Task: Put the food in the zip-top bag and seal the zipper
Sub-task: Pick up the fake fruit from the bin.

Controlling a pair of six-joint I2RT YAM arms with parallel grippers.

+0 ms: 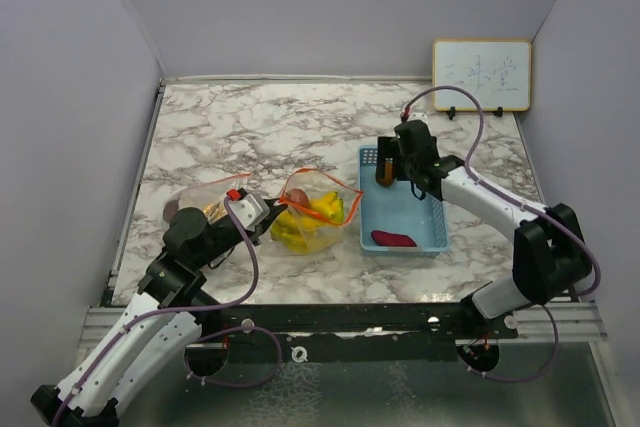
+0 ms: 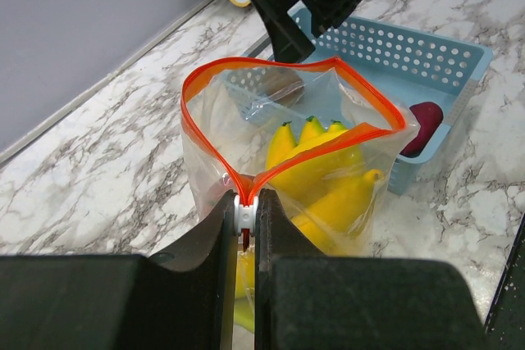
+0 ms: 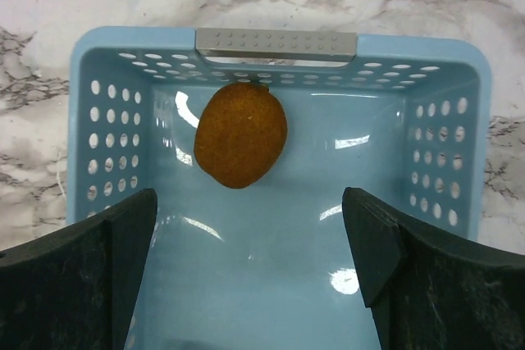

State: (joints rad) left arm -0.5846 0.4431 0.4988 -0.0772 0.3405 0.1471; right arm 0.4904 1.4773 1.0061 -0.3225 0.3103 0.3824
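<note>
Loading step here, not sealing. The left gripper is pinched tight on the zip-top bag at the near end of its orange zipper, lower centre of the left wrist view. It holds the mouth up and gaping. The bananas are inside already, mid-frame.

Over to the right gripper: jaws spread wide, nothing between them, hanging above the light-blue basket, with one finger in each lower corner of the right wrist view. Just left of centre and a little above lies the brown piece, on the basket floor close under the grey handle (neither finger touches it, as far as I can see). In the overhead view the magenta tuber sits at the near end of the basket, lower right of centre.

So I count two pieces left to move, and the brown one looks like the target. The next move, I'd say, calls for the right arm to drop and slide toward the upper left of its frame until the piece sits squarely between the fingers. It's rounded and near the wall, so a centred squeeze matters. Then it's a lift and carry to the open mouth. The zipper comes after that.
</note>
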